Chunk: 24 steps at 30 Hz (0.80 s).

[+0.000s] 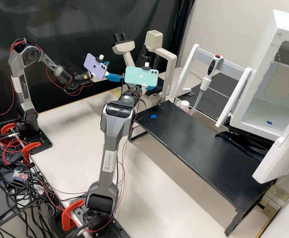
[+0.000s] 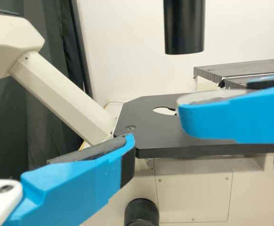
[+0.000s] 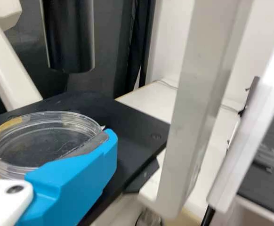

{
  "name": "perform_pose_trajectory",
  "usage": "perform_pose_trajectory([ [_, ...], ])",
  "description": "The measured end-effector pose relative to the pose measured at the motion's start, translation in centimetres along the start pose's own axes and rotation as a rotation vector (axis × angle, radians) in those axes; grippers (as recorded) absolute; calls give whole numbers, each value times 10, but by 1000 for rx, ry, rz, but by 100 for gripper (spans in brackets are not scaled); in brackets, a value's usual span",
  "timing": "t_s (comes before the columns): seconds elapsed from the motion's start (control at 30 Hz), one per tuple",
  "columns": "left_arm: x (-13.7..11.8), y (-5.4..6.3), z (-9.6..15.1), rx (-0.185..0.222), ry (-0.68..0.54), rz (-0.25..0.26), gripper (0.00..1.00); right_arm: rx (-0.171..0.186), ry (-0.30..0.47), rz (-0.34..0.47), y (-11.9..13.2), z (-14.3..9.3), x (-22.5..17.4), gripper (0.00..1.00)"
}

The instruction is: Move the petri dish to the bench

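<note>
Creased black curtain (image 1: 71, 23) backs the flat black microscope stage (image 2: 151, 136); near it, we hold the round clear petri dish (image 3: 40, 141) in the right gripper (image 1: 149, 88). The left gripper (image 1: 116, 70) stands wide.

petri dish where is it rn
In the right wrist view, the petri dish is held in the right gripper, right by the microscope's black stage.

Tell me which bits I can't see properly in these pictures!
- Right wrist view: the near side of the petri dish, behind a blue finger.
- High view: part of the microscope's black stage, behind the green phone; writing on the white label, too small.
- Left wrist view: the black tube's top, cut off.
</note>
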Motion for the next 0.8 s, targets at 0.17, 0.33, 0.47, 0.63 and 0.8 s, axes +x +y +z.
perform_pose_trajectory([
  [0.17,0,0,0,0,0,0,100,7,-6,15,3,8,-13,0],
  [0.33,0,0,0,0,0,0,100,1,-2,40,9,17,-35,0],
  [0.47,0,0,0,0,0,0,100,-15,8,85,20,28,-66,0],
  [0.63,0,0,0,0,0,0,100,-19,41,152,36,39,-107,0],
  [0.8,0,0,0,0,0,0,100,-41,85,193,39,53,-144,0],
])
